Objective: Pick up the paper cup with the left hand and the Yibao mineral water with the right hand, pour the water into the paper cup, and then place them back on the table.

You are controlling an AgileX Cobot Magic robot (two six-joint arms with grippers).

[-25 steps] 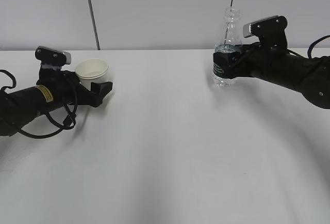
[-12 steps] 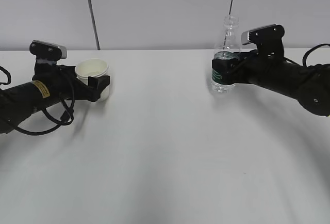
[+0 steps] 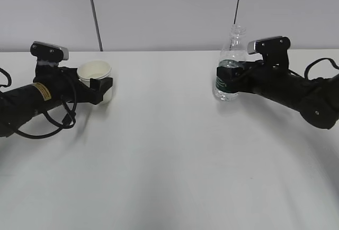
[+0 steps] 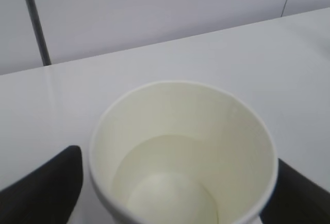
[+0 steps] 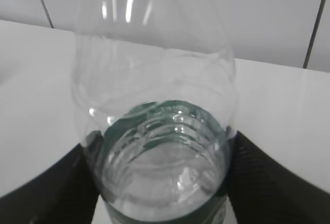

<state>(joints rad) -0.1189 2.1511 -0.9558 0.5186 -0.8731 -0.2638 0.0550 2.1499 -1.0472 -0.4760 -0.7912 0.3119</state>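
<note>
On the white table (image 3: 169, 150): 2 black arms lie low, 1 at each side, well apart.
Left hand (image 3: 103, 89): black 2-finger gripper on the yellow-stickered arm; its fingers (image 4: 44, 182) flank the cup, 1 on each side, almost fully open.
Paper cup (image 3: 95, 76): small cream tapered cup with rolled rim, upright, at the table's left rear; from the wrist camera (image 4: 183, 157) there is water inside.
Right hand (image 3: 229, 79): black gripper clamped around the bottle's green label band.
Yibao mineral water (image 3: 230, 63): small clear uncapped plastic bottle, upright, right rear, part filled (image 5: 160, 146); whether its base touches the table is unclear.
</note>
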